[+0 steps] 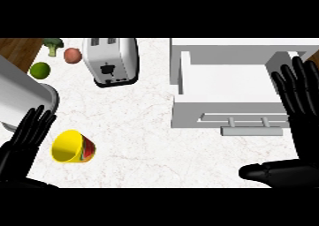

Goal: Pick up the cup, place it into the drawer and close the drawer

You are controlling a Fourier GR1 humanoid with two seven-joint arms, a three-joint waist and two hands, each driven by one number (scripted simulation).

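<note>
Yellow cup (pixel 71 148) stands upright, the spread left robot hand (pixel 21 143) just beside it; the right robot hand (pixel 305 132), also spread, is over by the drawer (pixel 220 84)

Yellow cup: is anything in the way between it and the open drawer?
Nothing visible does. Only countertop lies between the yellow cup and the open drawer; the toaster stands farther back, off that path.

We look through one camera only, at the head, facing steeply down onto the table (pixel 155 128); we sit near, its left edge showing upper left.
</note>
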